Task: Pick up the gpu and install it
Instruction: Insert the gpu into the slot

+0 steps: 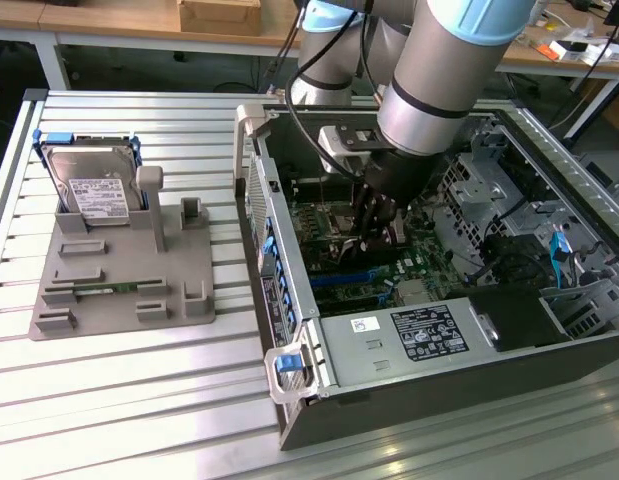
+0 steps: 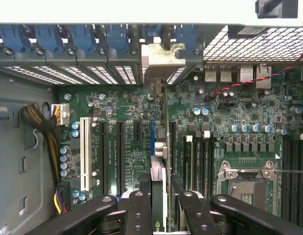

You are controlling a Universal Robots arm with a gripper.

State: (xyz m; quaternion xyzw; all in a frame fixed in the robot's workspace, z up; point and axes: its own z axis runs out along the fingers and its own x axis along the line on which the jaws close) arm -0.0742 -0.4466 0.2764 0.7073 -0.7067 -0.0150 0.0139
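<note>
Gpu (image 2: pixel 158 186) stands on edge between the gripper (image 2: pixel 158 208) fingers, pinched by its top edge over the motherboard (image 2: pixel 122 105) slots, its silver bracket (image 2: pixel 162 55) at the case's rear wall; likely light, stiff and fragile, best held by bare board edges; computer case (image 1: pixel 289 290) lies open on the table.

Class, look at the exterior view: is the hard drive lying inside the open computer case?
No. The hard drive stands on the grey holder on the table, to the exterior view's left of the computer case.
</note>
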